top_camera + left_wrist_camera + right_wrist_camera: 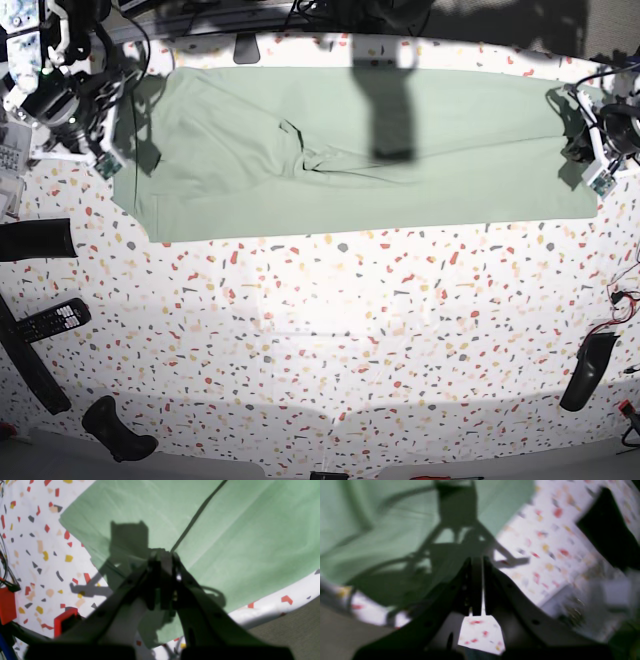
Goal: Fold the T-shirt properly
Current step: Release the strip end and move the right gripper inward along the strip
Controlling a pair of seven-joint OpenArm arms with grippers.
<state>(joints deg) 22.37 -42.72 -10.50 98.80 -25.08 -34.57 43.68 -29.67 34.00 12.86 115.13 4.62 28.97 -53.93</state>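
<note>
The T-shirt (360,150) is pale sage-green and lies flat as a long folded band across the far side of the speckled table (330,340). A dark fold line (200,512) runs across it towards my left gripper (163,553). That gripper is shut and hovers over the shirt's end, on the right of the base view (572,150), casting its shadow on the cloth. I see no cloth between its fingers. My right gripper (477,560) is shut and empty, blurred, at the shirt's other end (128,125), near the cloth's edge (395,530).
A remote control (45,320) and black objects (35,240) (118,432) lie along the base view's left side, and another black object (585,372) on its right. Red blocks (63,620) and cables sit near the left arm. The table edge (275,607) is close by.
</note>
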